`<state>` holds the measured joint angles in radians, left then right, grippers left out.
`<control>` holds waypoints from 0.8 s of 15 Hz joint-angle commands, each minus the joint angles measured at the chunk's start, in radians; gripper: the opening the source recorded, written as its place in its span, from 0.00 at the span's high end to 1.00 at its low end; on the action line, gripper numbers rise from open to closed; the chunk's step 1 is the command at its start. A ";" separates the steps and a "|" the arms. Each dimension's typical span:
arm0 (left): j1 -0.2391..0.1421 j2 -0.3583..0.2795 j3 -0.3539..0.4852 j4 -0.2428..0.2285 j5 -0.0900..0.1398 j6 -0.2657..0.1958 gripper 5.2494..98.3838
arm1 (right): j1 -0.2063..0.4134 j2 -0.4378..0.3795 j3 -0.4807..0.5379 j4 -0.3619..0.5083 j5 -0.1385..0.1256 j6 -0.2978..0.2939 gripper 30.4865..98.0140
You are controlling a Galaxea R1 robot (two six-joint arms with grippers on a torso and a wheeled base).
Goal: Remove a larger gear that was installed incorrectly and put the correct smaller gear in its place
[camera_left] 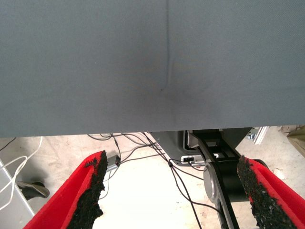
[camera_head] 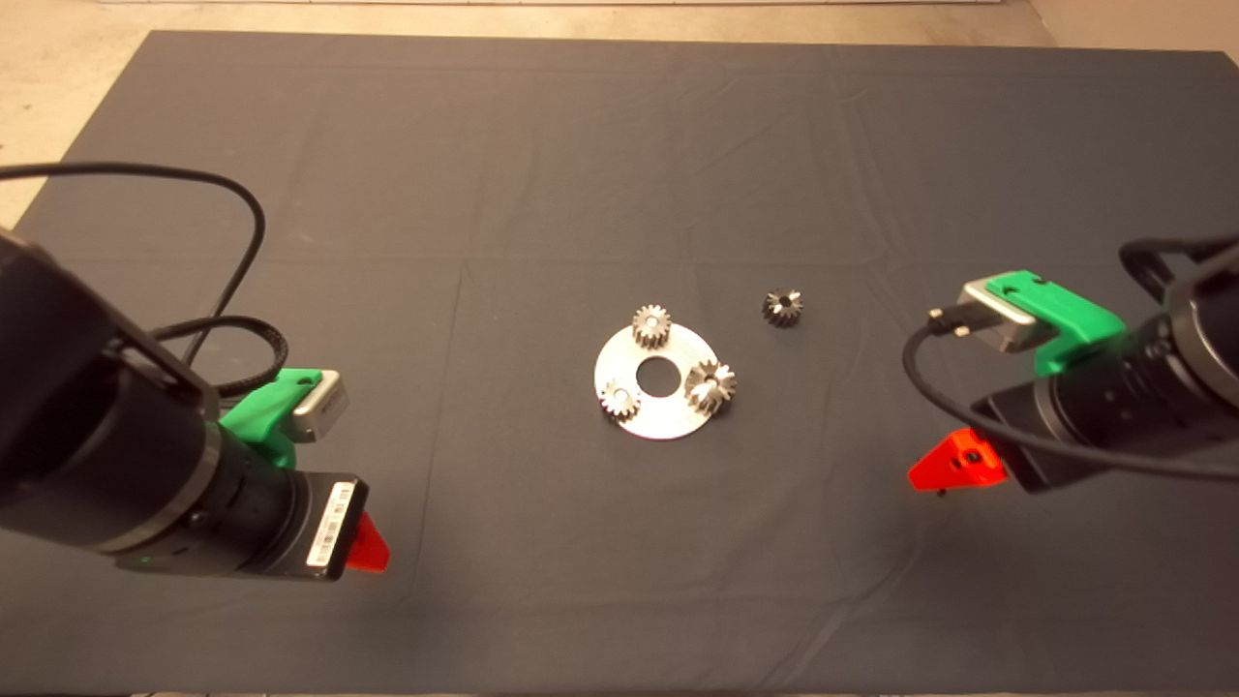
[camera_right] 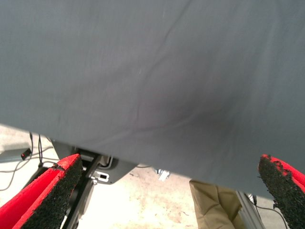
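Left tool (camera_left: 171,195): red fingers (camera_left: 71,200) with black pads are seen spread wide, nothing between them; it is held over the near left part of the worktop (camera_head: 542,174), well apart from the gears. Right tool (camera_right: 167,200): fingers (camera_right: 43,198) likewise spread wide and unloaded, held over the right side of the worktop, well apart from the gears.

Larger gear (camera_head: 710,386): dark grey steel, toothed, with a central bore; wider and chunkier than the others. It is seated on the right edge of a silvery round plate (camera_head: 668,426), partly overhanging the rim.

Smaller gear (camera_head: 782,307): dark steel pinion with a central bore, lying loose on the dark mat just beyond the plate's far right side, touching nothing.

Plate: flat disc with a large central hole, placed near the middle of the worktop. Two further small pinions are mounted on it: one (camera_head: 652,325) at the far edge, one (camera_head: 619,398) at the near left edge.

Both wrist views show the creased grey mat and, beyond its edge, floor with loose cables (camera_left: 138,143).
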<state>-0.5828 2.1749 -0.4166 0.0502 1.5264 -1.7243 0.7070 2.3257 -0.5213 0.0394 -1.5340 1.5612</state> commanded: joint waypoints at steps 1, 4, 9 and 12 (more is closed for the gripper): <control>-0.016 0.003 0.013 -0.020 0.132 -0.018 0.32 | 0.017 0.104 -0.263 0.032 -0.124 -0.163 0.00; -0.016 0.001 0.015 -0.020 0.132 -0.018 0.32 | -0.001 0.192 -0.384 0.031 -0.124 -0.228 0.00; -0.016 0.001 0.018 -0.020 0.132 -0.020 0.32 | -0.112 0.231 -0.482 0.028 -0.124 -0.297 0.00; -0.016 0.002 0.017 -0.020 0.132 -0.020 0.32 | -0.192 0.231 -0.509 0.022 -0.124 -0.324 0.00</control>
<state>-0.5826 2.1774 -0.4162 0.0496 1.5260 -1.7389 0.6139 2.5353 -0.9652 0.0442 -1.5294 1.2964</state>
